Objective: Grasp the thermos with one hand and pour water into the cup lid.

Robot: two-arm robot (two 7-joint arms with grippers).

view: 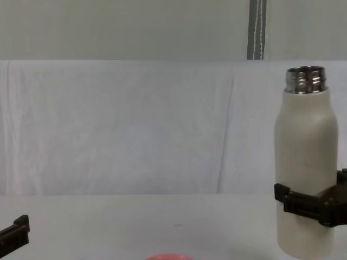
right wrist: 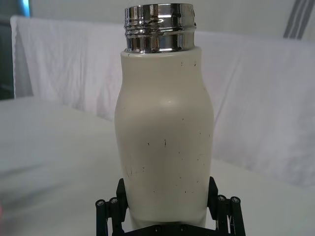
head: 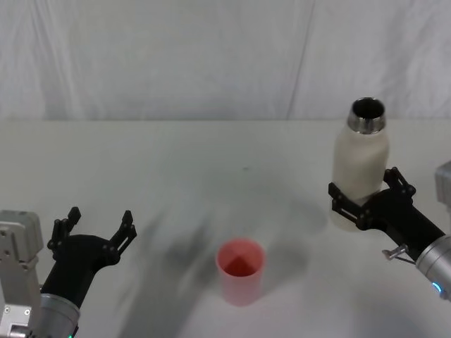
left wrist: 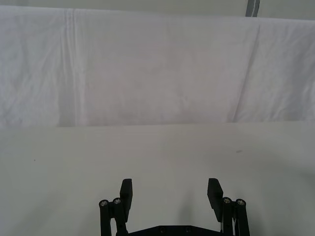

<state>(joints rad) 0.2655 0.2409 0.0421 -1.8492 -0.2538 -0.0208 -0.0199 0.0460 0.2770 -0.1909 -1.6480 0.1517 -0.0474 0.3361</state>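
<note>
The thermos (head: 361, 165) is a tall cream-white bottle with an open steel neck, held upright above the right of the table. My right gripper (head: 366, 186) is shut on its lower body, one black jaw on each side; the right wrist view shows the thermos (right wrist: 165, 137) between the jaws of that gripper (right wrist: 167, 196). From the chest the thermos (view: 306, 162) and right gripper (view: 309, 203) are at the right edge. The pink cup lid (head: 241, 271) stands open side up near the front centre, left of the thermos; only its rim (view: 168, 257) shows from the chest. My left gripper (head: 99, 218) hovers open and holds nothing at the front left.
The white table (head: 211, 176) runs back to a white cloth backdrop (head: 211, 56). In the left wrist view the left gripper (left wrist: 171, 189) points across bare tabletop toward the backdrop. Open surface lies between the cup lid and both grippers.
</note>
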